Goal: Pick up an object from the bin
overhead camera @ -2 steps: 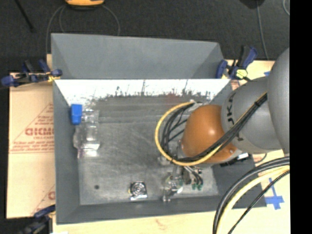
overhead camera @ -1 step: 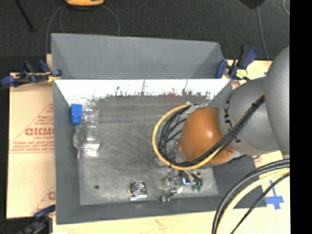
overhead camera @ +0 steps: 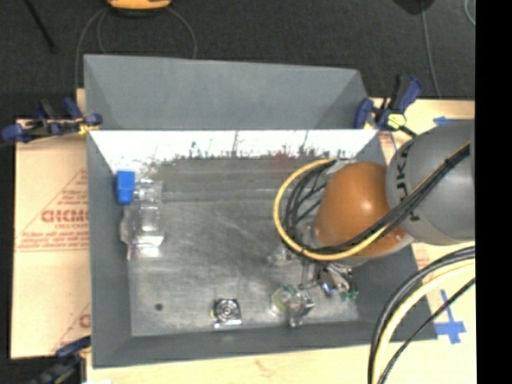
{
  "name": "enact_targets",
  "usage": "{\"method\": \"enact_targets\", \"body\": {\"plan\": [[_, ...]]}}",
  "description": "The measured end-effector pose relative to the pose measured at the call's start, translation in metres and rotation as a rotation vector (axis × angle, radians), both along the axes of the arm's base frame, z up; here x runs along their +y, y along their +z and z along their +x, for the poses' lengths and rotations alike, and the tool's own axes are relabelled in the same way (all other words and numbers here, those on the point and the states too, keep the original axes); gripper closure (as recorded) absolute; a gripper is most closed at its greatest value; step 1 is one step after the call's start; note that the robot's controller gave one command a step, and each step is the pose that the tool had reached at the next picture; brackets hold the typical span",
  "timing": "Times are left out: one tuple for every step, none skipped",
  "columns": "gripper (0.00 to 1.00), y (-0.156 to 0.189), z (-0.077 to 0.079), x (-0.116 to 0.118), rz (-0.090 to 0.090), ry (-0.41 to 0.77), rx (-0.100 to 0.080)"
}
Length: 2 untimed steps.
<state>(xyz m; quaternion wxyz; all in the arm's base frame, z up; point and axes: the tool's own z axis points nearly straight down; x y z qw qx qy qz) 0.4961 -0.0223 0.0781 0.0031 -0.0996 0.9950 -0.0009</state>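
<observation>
1. Small pale object, roundish, faintly green and glassy-looking, lay on the floor of the bin near the front wall, somewhat right of the middle.
2. It sat just beside the pincer, on the side toward the view's left. The two were so close that they appeared to meet, but whether they truly touched could not be told.
3. The pincer was low in the front right part of the bin, its tip down at the floor and close to the front wall.
4. Whether the pincer was open or closed could not be told, because its metal parts ran together with the pale object and the grey floor.
5. Above the pincer, the arm's orange cover and a loop of yellow and black cables hung over the right side of the bin, hiding the floor beneath them.
6. A round metal piece, silvery with a ringed face, lay further left along the front wall, apart from both the pale object and the pincer.
7. A clear plastic bottle with a blue cap lay along the left wall, cap toward the back, well apart from the pincer.
</observation>
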Motion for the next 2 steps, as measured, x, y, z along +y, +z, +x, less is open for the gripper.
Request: {"method": "enact_targets", "body": {"plan": [[1.0,0.001,0.001,0.002,0.002,-0.001,-0.005],[1.0,0.13,0.013,0.006,-0.001,0.071,-0.005]]}}
